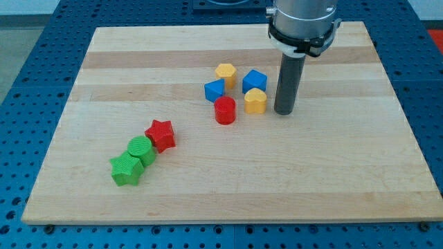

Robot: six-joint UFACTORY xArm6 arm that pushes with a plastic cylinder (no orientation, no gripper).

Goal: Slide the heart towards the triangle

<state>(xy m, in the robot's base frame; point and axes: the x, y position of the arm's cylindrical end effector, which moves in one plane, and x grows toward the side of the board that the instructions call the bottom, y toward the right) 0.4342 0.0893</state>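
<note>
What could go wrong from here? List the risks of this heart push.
My tip stands just to the view's right of the yellow heart. Pushed left, the heart may clip the red cylinder before reaching the blue triangle. The blue block close above could get dragged along.

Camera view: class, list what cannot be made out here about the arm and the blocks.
- Arm above the rod: cut off by the view's top edge.
- Gap or contact between my tip and the yellow heart: too close to tell.
- Which blue block is the triangle: shapes too small, camera view.
</note>
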